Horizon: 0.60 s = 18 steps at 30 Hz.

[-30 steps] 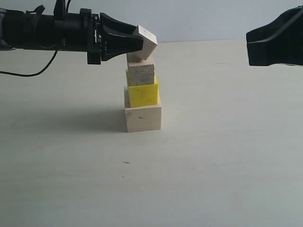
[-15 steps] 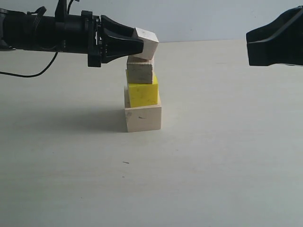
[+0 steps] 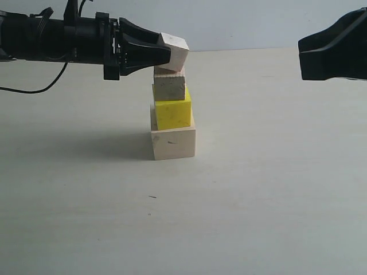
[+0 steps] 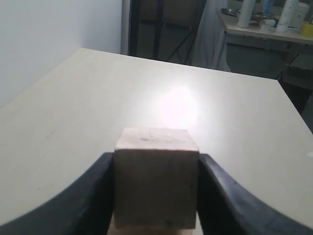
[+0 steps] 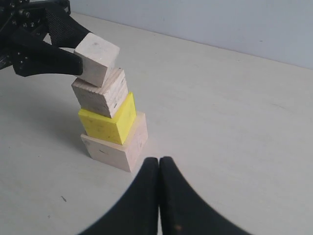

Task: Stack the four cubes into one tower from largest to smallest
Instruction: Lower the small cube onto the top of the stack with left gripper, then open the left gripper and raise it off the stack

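The tower stands mid-table: the large pale wood cube point(image 3: 173, 144) at the bottom, the bright yellow cube point(image 3: 173, 114) on it, then the grainy grey-tan cube point(image 3: 170, 88). My left gripper point(image 3: 165, 55) comes in level from the left, shut on the tiny pale wood cube point(image 3: 174, 52). That cube is slightly tilted and touches the grey-tan cube's top. In the left wrist view the tiny cube point(image 4: 156, 183) fills the gap between the black fingers point(image 4: 95, 198). My right gripper point(image 5: 159, 164) is shut and empty, hanging short of the large cube point(image 5: 122, 147).
The pale tabletop point(image 3: 258, 189) stretches around the tower with a wall behind it. The right arm's black body point(image 3: 335, 48) hangs at the upper right. Beyond the table's far edge stands a bench with bottles point(image 4: 274, 19).
The tiny cube has rotated from steeply tilted to less tilted on the stack. The grey-tan cube under it has settled squarer. The left gripper has drawn back slightly to the left.
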Tool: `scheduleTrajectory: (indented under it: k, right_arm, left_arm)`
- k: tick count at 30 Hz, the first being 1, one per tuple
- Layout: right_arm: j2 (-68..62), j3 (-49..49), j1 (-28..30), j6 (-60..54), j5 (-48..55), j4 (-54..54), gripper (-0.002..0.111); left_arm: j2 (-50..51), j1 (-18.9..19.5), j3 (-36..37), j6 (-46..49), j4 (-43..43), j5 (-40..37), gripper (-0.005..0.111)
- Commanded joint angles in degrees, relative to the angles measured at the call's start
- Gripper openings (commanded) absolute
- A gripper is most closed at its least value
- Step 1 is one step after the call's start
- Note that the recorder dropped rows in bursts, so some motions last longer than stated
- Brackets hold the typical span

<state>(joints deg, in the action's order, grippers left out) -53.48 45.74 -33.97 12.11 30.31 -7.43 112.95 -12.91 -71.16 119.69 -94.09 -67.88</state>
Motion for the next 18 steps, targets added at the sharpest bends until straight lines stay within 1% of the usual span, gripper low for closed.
scheduleTrajectory:
  k: [1,5,6,9,11,18]
  right_arm:
    - [0.0,-0.2,0.0,-0.1,-0.1,0.0,0.0]
    - [0.0,-0.2,0.0,-0.1,-0.2,0.0,0.0]
    - [0.0,-0.2,0.0,-0.1,-0.2,0.0,0.0]
    - [0.0,-0.2,0.0,-0.1,-0.2,0.0,0.0]
    - [0.0,-0.2,0.0,-0.1,-0.2,0.0,0.0]
    - [0.0,-0.2,0.0,-0.1,-0.2,0.0,0.0]
  left_arm:
    - [-0.3,0.6,-0.1,-0.3,1.6,-1.3,0.046]
    - [-0.3,0.6,-0.1,-0.3,3.1,-2.1,0.046]
    - [-0.3,0.6,-0.1,-0.3,3.1,-2.1,0.048]
    - [-0.3,0.6,-0.1,-0.3,2.7,-2.1,0.063]
    - [-0.3,0.6,-0.1,-0.3,2.1,-2.1,0.067]
    - [-0.3,0.6,-0.1,-0.3,-0.1,-2.1,0.068]
